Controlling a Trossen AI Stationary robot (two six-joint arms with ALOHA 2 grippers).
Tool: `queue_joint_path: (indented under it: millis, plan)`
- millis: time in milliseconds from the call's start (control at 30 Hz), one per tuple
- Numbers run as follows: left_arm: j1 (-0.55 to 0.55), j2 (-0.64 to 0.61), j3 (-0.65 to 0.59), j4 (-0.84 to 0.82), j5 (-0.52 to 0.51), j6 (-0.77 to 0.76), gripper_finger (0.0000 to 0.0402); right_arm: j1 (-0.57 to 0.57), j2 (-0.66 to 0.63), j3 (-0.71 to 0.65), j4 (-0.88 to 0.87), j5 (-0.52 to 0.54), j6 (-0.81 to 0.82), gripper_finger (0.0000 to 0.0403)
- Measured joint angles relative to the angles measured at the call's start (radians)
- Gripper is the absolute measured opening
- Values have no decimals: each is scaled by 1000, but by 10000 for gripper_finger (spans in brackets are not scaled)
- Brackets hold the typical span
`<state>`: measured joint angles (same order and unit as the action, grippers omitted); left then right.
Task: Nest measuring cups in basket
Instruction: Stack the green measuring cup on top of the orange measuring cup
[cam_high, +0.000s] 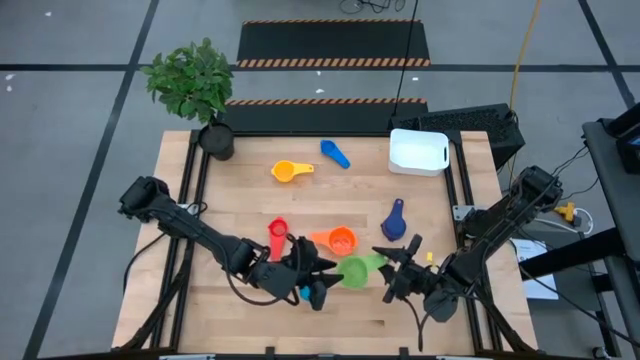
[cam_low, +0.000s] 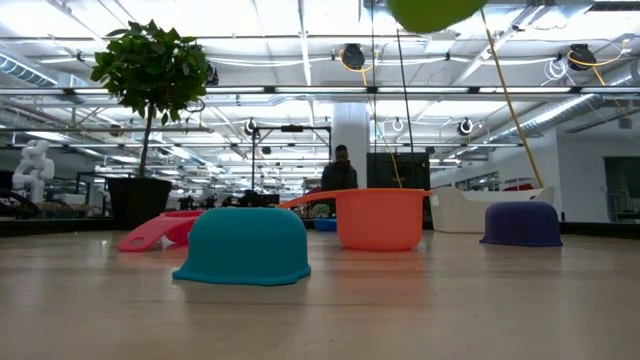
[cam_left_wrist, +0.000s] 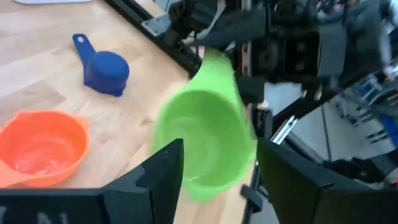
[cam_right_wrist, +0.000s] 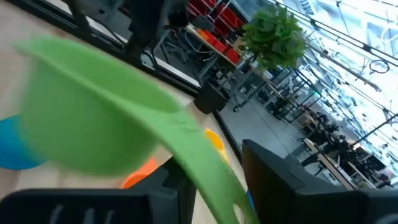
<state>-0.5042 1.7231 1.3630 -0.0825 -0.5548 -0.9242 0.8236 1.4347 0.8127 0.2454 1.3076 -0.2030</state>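
Right gripper (cam_right_wrist: 211, 186) clamps the green cup's (cam_right_wrist: 93, 118) handle, cup ahead.

A wooden table (cam_high: 250, 215) is sitting on a grey floor (cam_high: 70, 150) marked with dark tape lines. A leafy plant (cam_high: 190, 78) in a dark round pot (cam_high: 216, 140) is standing at the table's far left corner. Beyond the far edge, two black mats with orange-and-black striped edges (cam_high: 333, 62) are lying on the floor. A yellow cable (cam_high: 522, 50) is running down toward a black box (cam_high: 480, 125) just beside the far right corner. In the low view, a person (cam_low: 340, 170) is standing far back in the room under ceiling lights (cam_low: 300, 40), and a white figure (cam_low: 35, 165) is showing at the left.
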Motion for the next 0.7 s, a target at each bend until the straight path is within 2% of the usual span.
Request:
queue_joint_path:
  millis: [167,500,700]
  plan:
    - [2,-2,0,1,-8,0,210,1,1,0,-4,1,-4,98]
    - [6,-4,0,1,-16,29,174,8,1,-2,-10,-27,-18,38]
    - [6,-4,1,-3,-18,32,158,16,1,-2,-10,-29,-26,23]
